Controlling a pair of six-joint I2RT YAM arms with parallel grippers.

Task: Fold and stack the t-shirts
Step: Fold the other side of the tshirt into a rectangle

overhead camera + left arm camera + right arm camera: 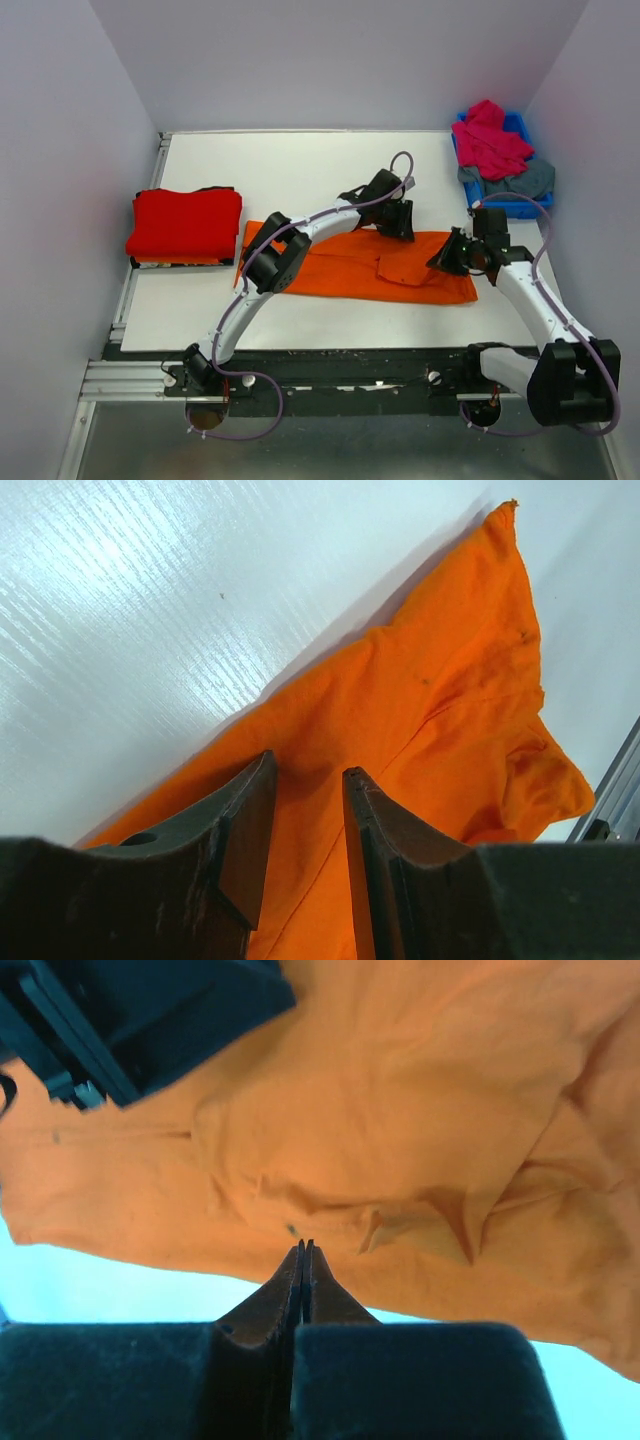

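Right wrist view: the right pincer (303,1248) is closed tight, its two tips pressed together at the near hem of the orange t-shirt (400,1110). Whether any cloth is nipped between them cannot be told. Left wrist view: the left pincer (308,768) stands narrowly parted, with orange cloth showing in the gap and no grip to be seen.

Top view: both pincers sit over the orange t-shirt, which lies spread across the middle of the white table (300,160). The left pincer is at the shirt's far edge, at 12 o'clock. The right pincer is near its right end, at 3 o'clock, where a flap of cloth lies folded over.

The widest bare stretch of table runs from the shirt's far edge to the back wall, at 12 o'clock. A thinner bare strip lies at 6 o'clock, between the shirt's near hem and the table's front edge. At 9 o'clock the shirt's left end lies just beside a folded red t-shirt (185,222), which rests at the table's left edge against a metal rail (125,300).

At 1 o'clock, in the far right corner close to the side wall, stands a blue bin (518,120). It holds a crumpled pink t-shirt (488,145) heaped on top and a grey-blue t-shirt (535,180) spilling over the near rim.
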